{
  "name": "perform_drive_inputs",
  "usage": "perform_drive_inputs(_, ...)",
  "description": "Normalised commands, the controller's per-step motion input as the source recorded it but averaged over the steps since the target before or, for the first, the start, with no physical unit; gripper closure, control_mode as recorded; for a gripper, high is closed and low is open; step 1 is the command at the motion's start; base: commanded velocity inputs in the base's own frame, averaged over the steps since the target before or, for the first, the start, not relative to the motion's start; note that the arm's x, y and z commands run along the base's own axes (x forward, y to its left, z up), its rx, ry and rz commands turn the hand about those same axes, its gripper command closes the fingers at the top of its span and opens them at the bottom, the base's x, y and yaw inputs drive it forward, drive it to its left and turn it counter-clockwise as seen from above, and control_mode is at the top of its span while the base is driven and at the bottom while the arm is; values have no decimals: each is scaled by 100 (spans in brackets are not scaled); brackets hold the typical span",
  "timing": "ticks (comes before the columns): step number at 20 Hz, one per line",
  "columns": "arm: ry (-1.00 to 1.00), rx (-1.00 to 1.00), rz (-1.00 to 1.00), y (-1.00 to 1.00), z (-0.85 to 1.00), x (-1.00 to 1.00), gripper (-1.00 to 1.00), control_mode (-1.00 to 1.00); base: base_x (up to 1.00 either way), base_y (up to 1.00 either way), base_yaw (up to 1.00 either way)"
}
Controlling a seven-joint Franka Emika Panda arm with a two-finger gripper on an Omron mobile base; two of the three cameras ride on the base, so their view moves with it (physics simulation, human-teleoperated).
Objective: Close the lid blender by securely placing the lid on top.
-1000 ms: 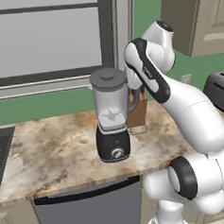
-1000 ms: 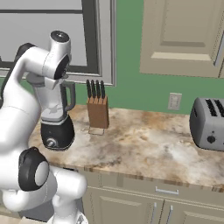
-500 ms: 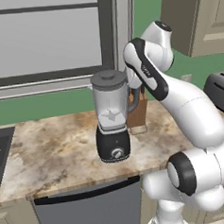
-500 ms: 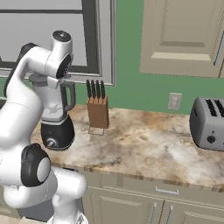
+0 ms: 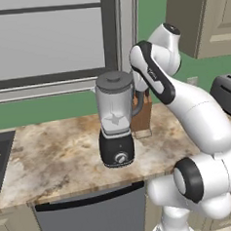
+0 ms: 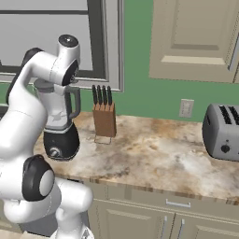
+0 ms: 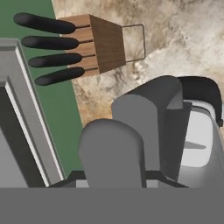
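Hand view: pincer (image 7: 131,144) fingers apart, holding the lid.
Lid (image 5: 114,81): in pincer, just over blender (image 5: 116,120) jar.
Advice: press lid down squarely.

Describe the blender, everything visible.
The blender stands upright on the marbled counter, left of the wooden knife block. Clear tapered jar with blades inside and a dark side handle, on a black base with a round silver dial facing the front. The dark grey lid is held just over the jar's mouth.
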Motion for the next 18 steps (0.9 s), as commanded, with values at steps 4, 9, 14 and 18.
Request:
perform_drive_inputs(4, 0, -1, 3, 26, -15, -15, 100, -100, 0, 0, 0)
perform_drive_inputs(9, 0, 0, 9, 29, 0, -38, 100, -100, 0, 0, 0)
perform_drive_inputs(14, 0, 0, 6, 2, 0, -42, 100, -100, 0, 0, 0)
perform_drive_inputs(18, 20, -1, 1, 0, -3, -2, 100, -100, 0, 0, 0)
